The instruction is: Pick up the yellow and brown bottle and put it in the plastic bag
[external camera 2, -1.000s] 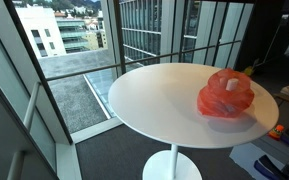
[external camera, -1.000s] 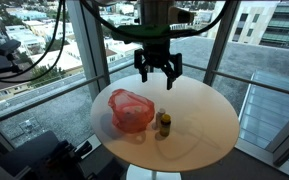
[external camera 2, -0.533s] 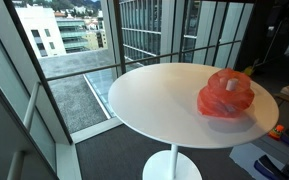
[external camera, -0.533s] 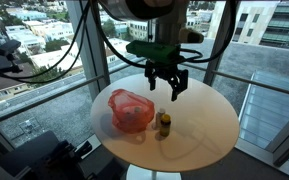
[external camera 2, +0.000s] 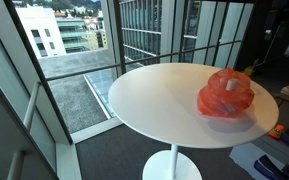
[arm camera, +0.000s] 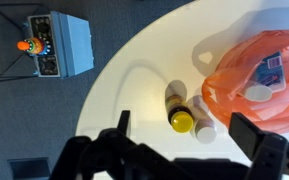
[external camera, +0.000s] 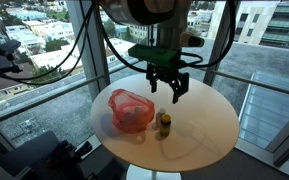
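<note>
Round white table (external camera: 210, 116), bottle (external camera: 165, 124), red bag (external camera: 131, 110)

I see the bag (external camera: 131, 110) on the table (external camera: 206, 122), with the bottle (external camera: 165, 124) standing just beside the bag. My pincer (external camera: 167, 92) hangs above, on the bag's bottle side. A box (arm camera: 59, 45) sits on the floor (arm camera: 24, 120), well apart from the bag.

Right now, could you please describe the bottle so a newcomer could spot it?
Start at the round white table and find the red plastic bag on it. The small bottle stands upright beside it, set apart by its brown body and yellow cap.
</note>
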